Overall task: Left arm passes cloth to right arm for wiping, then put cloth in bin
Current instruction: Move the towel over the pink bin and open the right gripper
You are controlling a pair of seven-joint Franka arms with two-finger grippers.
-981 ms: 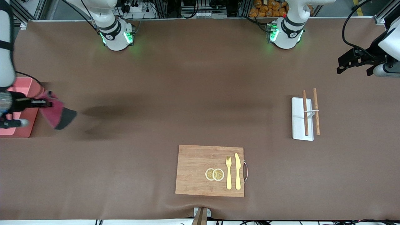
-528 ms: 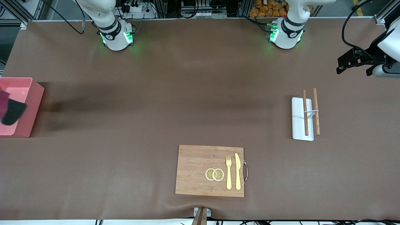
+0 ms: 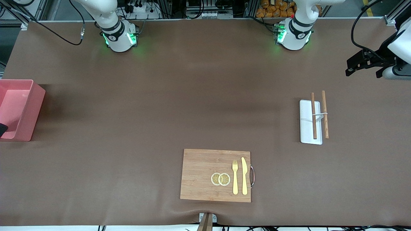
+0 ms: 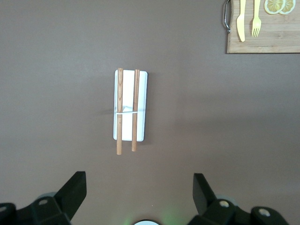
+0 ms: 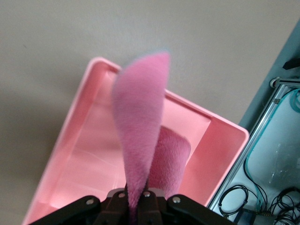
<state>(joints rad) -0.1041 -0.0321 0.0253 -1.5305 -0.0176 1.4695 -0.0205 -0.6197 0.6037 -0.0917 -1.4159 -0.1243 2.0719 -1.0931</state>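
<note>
In the right wrist view my right gripper [image 5: 136, 194] is shut on the raspberry-pink cloth [image 5: 140, 117]. The cloth hangs from the fingers over the inside of the salmon-pink bin [image 5: 75, 154], and its lower fold reaches toward the bin's floor. In the front view the bin [image 3: 30, 109] stands at the right arm's end of the table; the right gripper and all but the dark tip of the cloth are out of that view. My left gripper [image 3: 349, 68] is open and empty, held in the air over the left arm's end of the table; its fingers [image 4: 75, 185] stand wide apart.
A flat white tray [image 3: 306, 128] with two wooden sticks [image 3: 313, 115] lies toward the left arm's end, also in the left wrist view [image 4: 143, 108]. A wooden cutting board [image 3: 199, 176] with a yellow fork, knife and lemon slices lies near the front camera.
My right gripper has carried the cloth from beside the bin to over it, leaving the front view's edge. The left arm has not moved.
</note>
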